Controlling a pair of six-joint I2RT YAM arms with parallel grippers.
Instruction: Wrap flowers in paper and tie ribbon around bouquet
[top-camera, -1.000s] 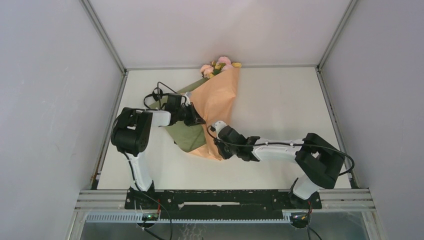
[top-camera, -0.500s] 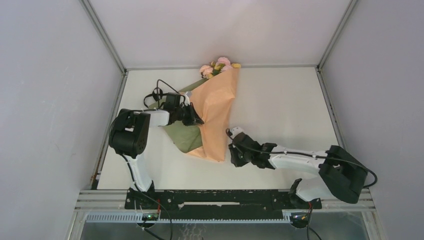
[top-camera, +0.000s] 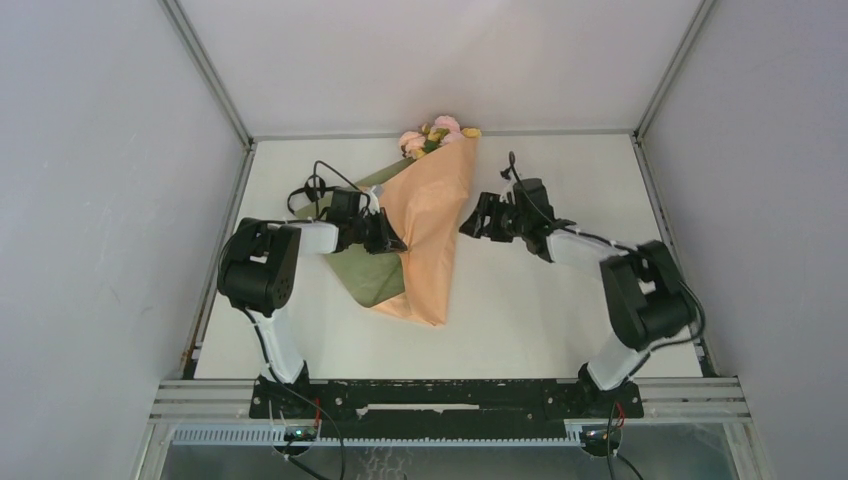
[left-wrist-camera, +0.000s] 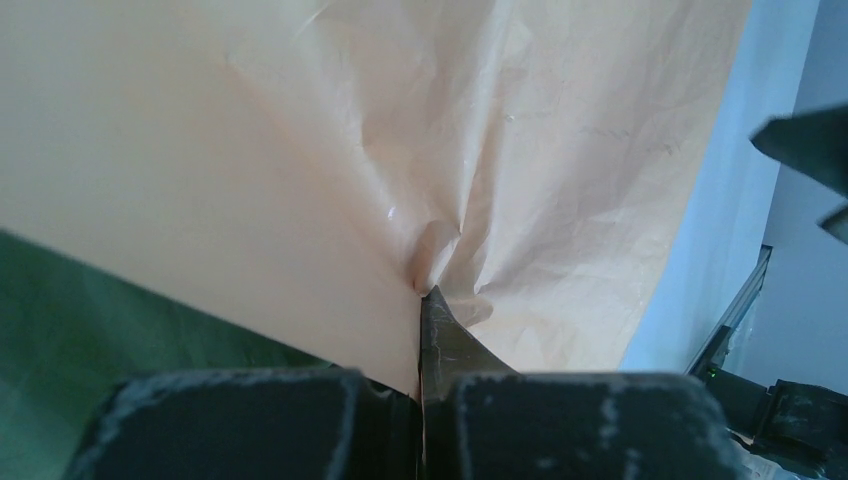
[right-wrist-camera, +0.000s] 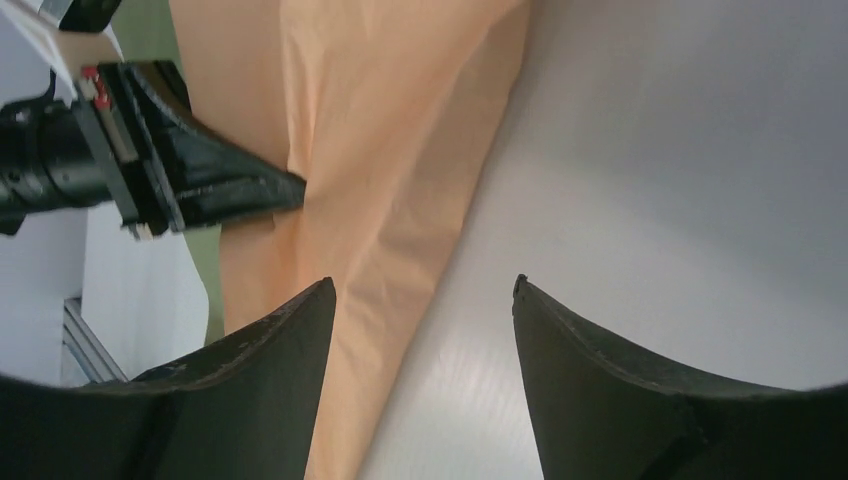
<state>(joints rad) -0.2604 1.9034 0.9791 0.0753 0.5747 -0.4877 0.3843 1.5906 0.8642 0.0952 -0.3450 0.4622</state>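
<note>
Bouquet (top-camera: 433, 200) stems hidden; left end effector (top-camera: 397, 243) clamps paper (left-wrist-camera: 300, 150) (right end effector (top-camera: 468, 226) apart).

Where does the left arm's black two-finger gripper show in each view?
Top external: left of centre, the black left gripper pinches the peach-orange paper cone.
Left wrist: bottom centre, tips shut in a crease.
Right wrist: upper left, pointing right.
Shared landmark: the peach-orange paper cone.
</note>
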